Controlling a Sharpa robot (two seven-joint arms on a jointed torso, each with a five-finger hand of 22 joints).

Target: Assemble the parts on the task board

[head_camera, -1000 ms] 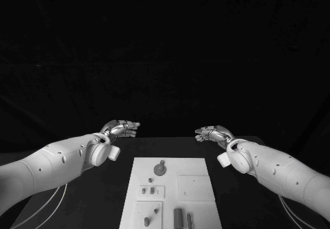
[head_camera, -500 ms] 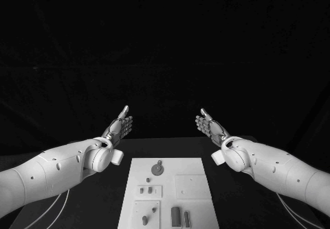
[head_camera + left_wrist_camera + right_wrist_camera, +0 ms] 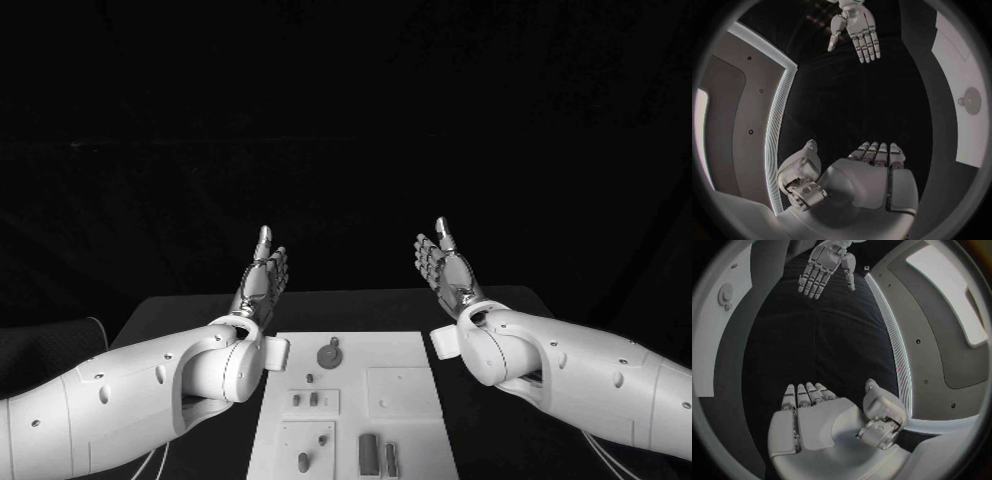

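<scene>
My left robot hand and right robot hand are flat and hold nothing, up past the task board. Small parts lie on it; I can't tell how many fit.

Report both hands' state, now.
Left hand: open, fingers straight, holding nothing.
Right hand: open, fingers straight, holding nothing.

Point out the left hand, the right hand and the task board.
left hand [image 3: 263, 272]: head view, on its straightened fingers.
right hand [image 3: 444, 268]: head view, on the palm.
task board [image 3: 401, 348]: head view, on bare white plate near its far edge.
</scene>
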